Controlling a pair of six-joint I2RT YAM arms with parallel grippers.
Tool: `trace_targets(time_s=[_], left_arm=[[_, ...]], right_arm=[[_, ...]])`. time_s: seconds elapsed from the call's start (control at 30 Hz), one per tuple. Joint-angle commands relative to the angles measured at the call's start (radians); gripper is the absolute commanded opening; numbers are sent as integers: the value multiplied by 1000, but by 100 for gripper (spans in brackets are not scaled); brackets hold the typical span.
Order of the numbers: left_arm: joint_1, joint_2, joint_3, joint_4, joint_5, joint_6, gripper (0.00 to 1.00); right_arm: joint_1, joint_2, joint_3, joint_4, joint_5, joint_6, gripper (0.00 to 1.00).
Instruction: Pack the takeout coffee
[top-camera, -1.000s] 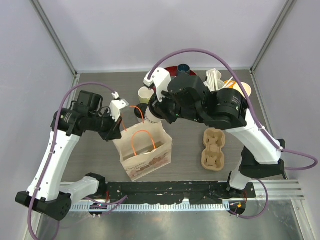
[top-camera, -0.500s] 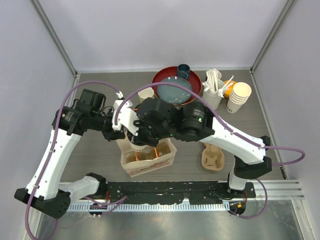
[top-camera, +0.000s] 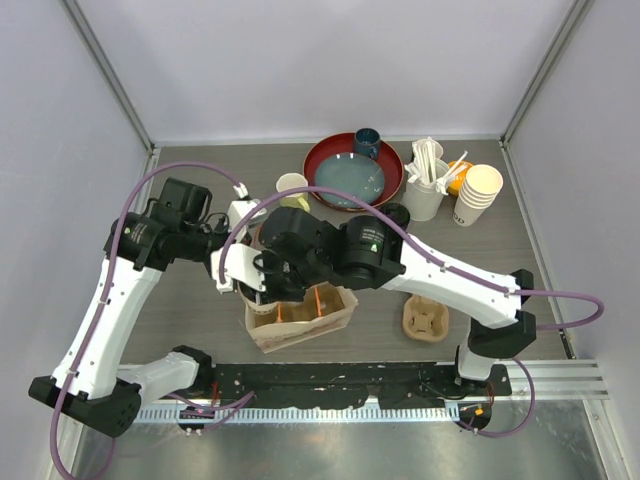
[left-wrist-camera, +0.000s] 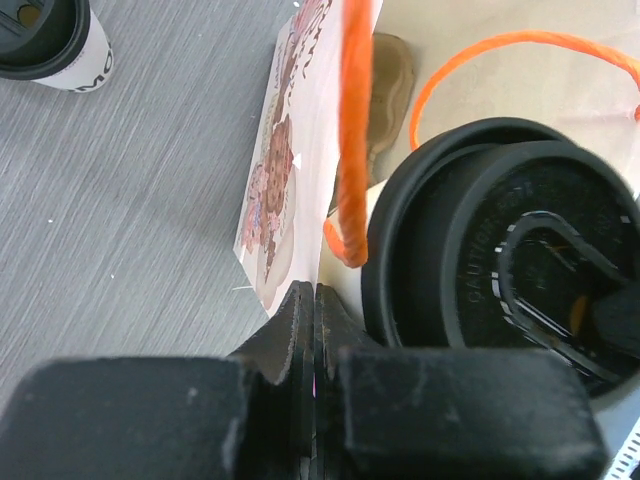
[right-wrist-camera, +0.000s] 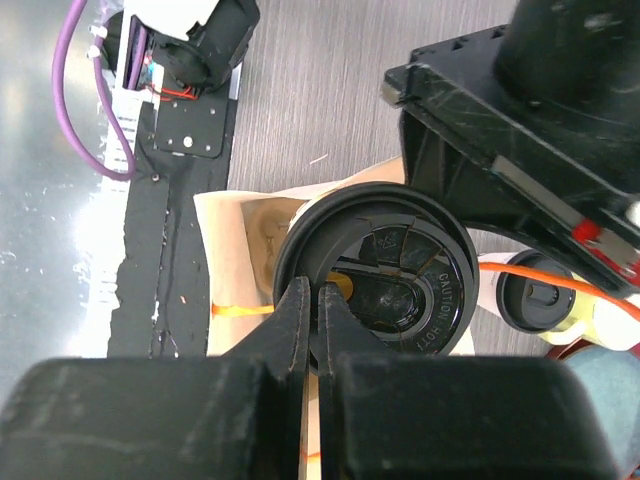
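Item: cream-white tapered paper cup with a round black plastic lid, one of two. It sits in the open mouth of the brown printed paper bag with orange cord handles, at lower centre of the overhead frame; how deep it sits cannot be told. Right fingers: clenched on the near rim of the lid, not on the cup's body. Left fingers: clenched on the top edge of one bag wall, holding the mouth apart. Second lidded cup: upright on the grey wood-grain surface, outside the bag, at upper left of the left wrist frame; not yet packed. Moulded pulp cup carrier: on the surface to the right of the bag, apart from it and unused. Orange cord handle: hangs just beside the lid. Hazards, as judged: the grip takes the lid alone, so the lid may pop off under the cup's weight and the cup would drop or spill. The cup's rim may snag the cord on the way down. The bag, held by one wall only, may fold or tip if the cup presses sideways. Release above the bag floor may leave the cup tilted against a wall.
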Motion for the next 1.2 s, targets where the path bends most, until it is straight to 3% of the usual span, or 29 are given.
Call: trace_targets(time_s=[0.0,0.27,0.63,1.17], left_arm=[[-3,-7,38,-57,60,18,0],[-3,-2,41,-68,63,38,0],[-11,29,38,-54,96,29,0],[-31,75,44,-28,99,30,0]], right_arm=[[1,-14,-80,55,-23,-89,1],[-28,1,-199,48,-51,-177,1],[-94,-42,-435,178,-242,-407,1],[-142,33,-538,202,-330,-447,1]])
